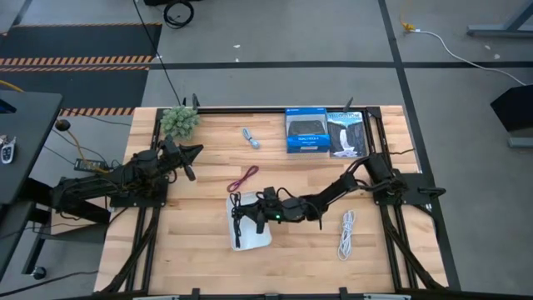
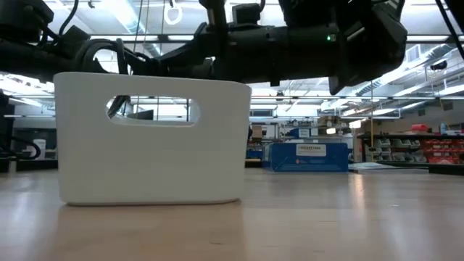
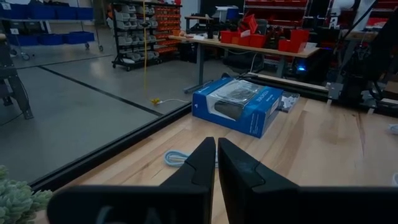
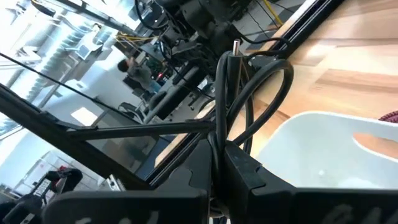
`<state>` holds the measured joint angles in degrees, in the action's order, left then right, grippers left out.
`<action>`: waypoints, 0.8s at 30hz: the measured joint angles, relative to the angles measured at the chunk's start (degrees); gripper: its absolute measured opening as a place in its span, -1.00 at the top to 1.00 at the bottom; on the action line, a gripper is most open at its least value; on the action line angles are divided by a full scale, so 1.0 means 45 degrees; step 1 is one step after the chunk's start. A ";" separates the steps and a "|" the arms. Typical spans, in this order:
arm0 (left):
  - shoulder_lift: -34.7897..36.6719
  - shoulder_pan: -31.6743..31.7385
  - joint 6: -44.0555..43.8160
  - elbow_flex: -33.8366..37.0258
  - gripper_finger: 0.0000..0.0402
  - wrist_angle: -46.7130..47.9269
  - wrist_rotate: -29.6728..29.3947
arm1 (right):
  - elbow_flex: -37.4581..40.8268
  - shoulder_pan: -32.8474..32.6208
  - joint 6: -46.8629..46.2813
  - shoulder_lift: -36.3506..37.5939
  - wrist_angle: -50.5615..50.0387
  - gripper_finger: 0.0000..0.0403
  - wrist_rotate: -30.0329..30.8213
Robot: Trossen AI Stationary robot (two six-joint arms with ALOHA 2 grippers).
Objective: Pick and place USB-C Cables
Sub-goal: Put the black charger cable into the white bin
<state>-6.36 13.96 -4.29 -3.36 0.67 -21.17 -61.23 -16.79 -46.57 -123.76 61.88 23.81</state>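
right gripper [image 1: 241, 210] pinching black cable [image 4: 249, 106] above white tray [image 1: 260, 237]; i'd lower until loops clear rim, then release. left gripper [image 3: 216, 163] pressed together, parked.

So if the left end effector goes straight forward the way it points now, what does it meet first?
Probably the light blue-grey cable, lying on the table just beyond the shut left end effector; the blue box sits farther along. Depth is uncertain.

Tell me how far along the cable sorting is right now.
Nothing shows in the white tray yet. In hand: the right gripper is shut on the black cable, held above the tray's left edge. Left: the maroon cable, blue-grey cable and white cable lie on the table. The left gripper waits, shut.
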 joint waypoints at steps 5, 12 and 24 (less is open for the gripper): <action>-0.0001 0.0000 0.0000 0.0000 0.88 0.0000 0.0000 | -0.0029 0.0178 -0.0433 0.0034 -0.0623 0.81 -0.0025; 0.0000 0.0000 0.0000 0.0000 0.88 0.0000 0.0000 | -0.0015 0.0251 -0.1674 0.0034 -0.2327 0.81 -0.0120; 0.0001 -0.0002 0.0000 0.0000 0.88 0.0000 0.0000 | -0.0105 0.0798 -0.2500 0.0083 -0.4023 0.43 -0.2819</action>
<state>-6.36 13.95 -4.29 -3.36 0.67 -21.17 -61.70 -13.20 -57.82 -123.39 43.77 11.13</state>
